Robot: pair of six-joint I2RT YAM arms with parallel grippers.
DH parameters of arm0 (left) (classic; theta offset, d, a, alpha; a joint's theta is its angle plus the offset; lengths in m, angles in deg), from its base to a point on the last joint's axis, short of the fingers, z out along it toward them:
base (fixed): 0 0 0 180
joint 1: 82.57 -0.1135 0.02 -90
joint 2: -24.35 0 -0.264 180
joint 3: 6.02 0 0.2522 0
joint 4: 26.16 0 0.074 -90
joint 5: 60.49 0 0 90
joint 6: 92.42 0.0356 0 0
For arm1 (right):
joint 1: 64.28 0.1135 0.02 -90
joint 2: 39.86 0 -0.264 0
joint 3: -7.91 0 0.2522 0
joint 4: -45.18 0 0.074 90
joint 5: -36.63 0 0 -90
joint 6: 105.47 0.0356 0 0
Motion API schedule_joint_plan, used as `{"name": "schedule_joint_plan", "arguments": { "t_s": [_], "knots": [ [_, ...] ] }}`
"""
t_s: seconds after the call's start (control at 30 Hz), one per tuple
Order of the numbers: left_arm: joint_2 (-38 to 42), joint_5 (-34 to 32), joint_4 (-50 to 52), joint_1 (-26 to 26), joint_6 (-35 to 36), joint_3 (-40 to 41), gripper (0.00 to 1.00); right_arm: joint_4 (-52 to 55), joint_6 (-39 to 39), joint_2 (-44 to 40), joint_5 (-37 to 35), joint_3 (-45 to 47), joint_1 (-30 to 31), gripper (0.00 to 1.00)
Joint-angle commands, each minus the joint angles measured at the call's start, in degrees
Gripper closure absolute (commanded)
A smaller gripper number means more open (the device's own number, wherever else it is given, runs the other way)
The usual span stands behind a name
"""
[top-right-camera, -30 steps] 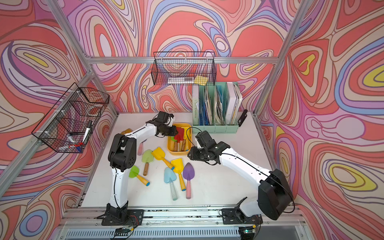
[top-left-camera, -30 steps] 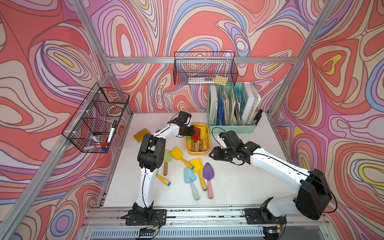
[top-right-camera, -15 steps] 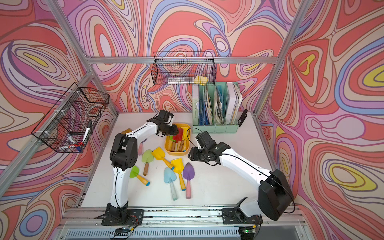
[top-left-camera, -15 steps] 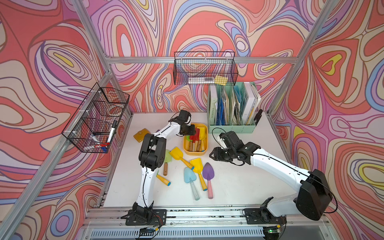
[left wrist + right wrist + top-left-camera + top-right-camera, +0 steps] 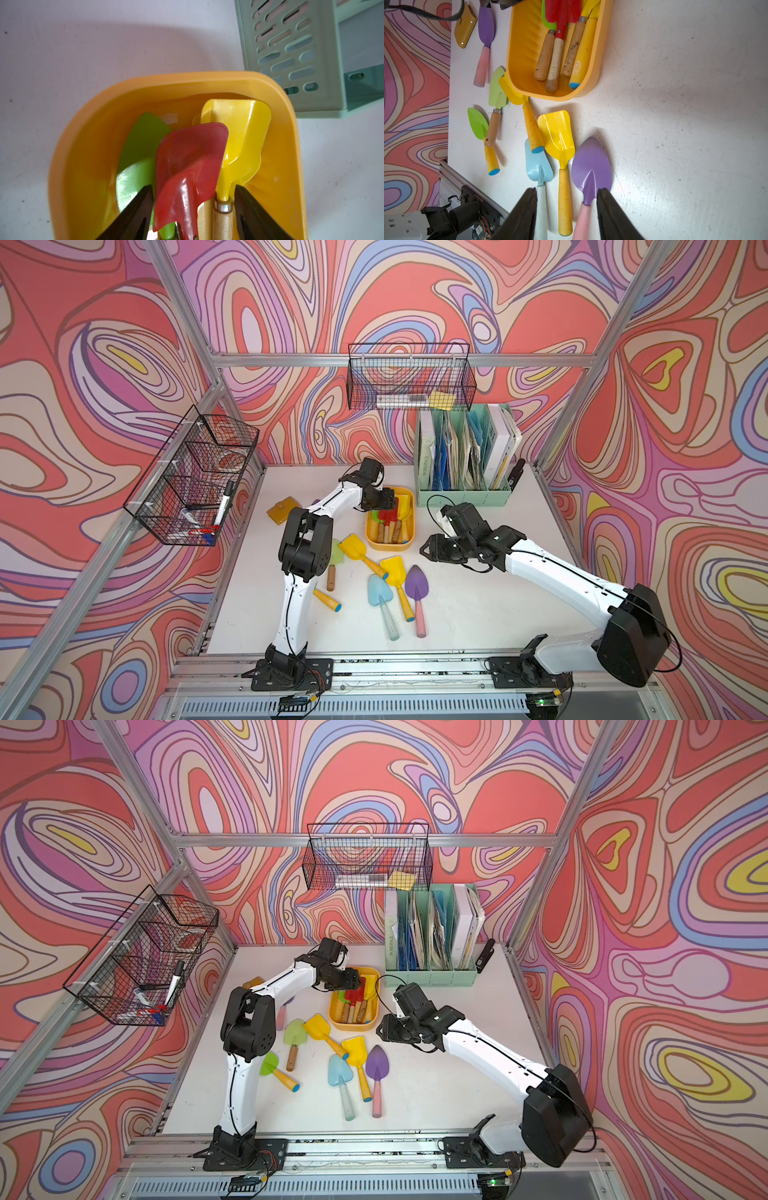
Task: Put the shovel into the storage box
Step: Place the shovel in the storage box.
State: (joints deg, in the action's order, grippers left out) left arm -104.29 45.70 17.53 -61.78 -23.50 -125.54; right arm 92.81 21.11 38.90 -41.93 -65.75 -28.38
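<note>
Red shovel (image 5: pixel 387 516) along storage box (image 5: pixel 388 546) (blade rearward).

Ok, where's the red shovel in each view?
In both top views: red shovel inside the storage box, blade toward its far end.
Left wrist: blade between the green shovel and yellow shovel.
Right wrist: in the box, red neck and pale handle.
Shared landmark: the storage box.

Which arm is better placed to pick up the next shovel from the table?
Right. The right gripper hangs open close to the purple shovel and yellow shovel on the table, while the left gripper is over the storage box, jaws open around the red shovel.
</note>
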Motion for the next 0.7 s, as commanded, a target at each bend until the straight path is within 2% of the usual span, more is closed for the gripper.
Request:
{"name": "schedule_joint_plan", "arguments": {
  "t_s": [0.0, 0.2, 0.37, 0.5, 0.67],
  "knots": [
    [-1.0, -1.39, 3.12, 0.64, -0.49, -2.12, 0.28, -0.8, 0.06, -1.9, -0.17, 0.87, -0.28, 0.52],
    [0.41, -5.07, 4.42, 1.74, -0.77, -3.57, 0.26, -0.6, -0.19, -3.92, -0.18, 1.58, -0.28, 0.52],
    [4.57, -9.47, 4.54, 2.43, -1.66, -3.06, 0.26, 0.91, -0.55, -6.26, -0.27, 2.7, -0.3, 0.52],
    [11.28, -9.95, 2.26, 3.22, -2.75, 0.8, 0.25, 3.81, 0.65, -8.12, -2.42, 4.92, -0.35, 0.52],
    [22.02, -8.78, -1.79, 5.04, -4.25, 9.37, 0.23, 7.87, 4.35, -8.37, -4.96, 8.27, 1.2, 0.54]
  ]
}}
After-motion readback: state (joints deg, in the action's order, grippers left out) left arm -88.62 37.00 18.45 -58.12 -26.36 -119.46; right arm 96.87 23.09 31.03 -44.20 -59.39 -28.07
